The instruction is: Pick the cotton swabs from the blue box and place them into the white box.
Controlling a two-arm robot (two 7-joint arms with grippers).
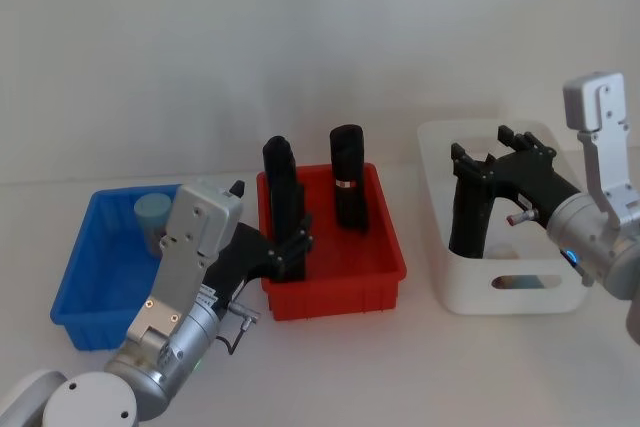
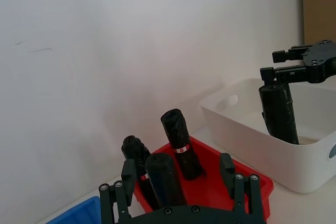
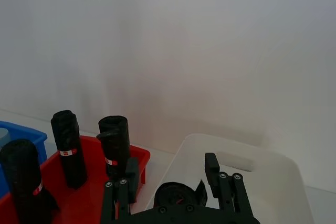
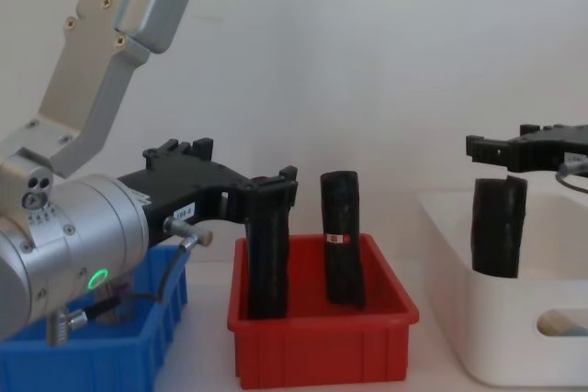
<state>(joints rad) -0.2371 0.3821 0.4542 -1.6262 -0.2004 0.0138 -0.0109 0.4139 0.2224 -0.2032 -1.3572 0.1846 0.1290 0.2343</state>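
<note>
The right gripper [image 1: 490, 162] is releasing a black roll [image 1: 470, 212] upright inside the white box [image 1: 497, 287]. The left gripper [image 1: 292, 247] is open around another black roll [image 1: 283, 197] in the red bin [image 1: 335, 282]. One cotton swabs tub [image 1: 152, 217] is sitting in the blue box [image 1: 95, 282].

L gripper [image 1: 290, 247] open around black roll [image 1: 283, 197] in red bin [image 1: 385, 277]; R gripper [image 1: 495, 162] over white box [image 1: 440, 277].
</note>
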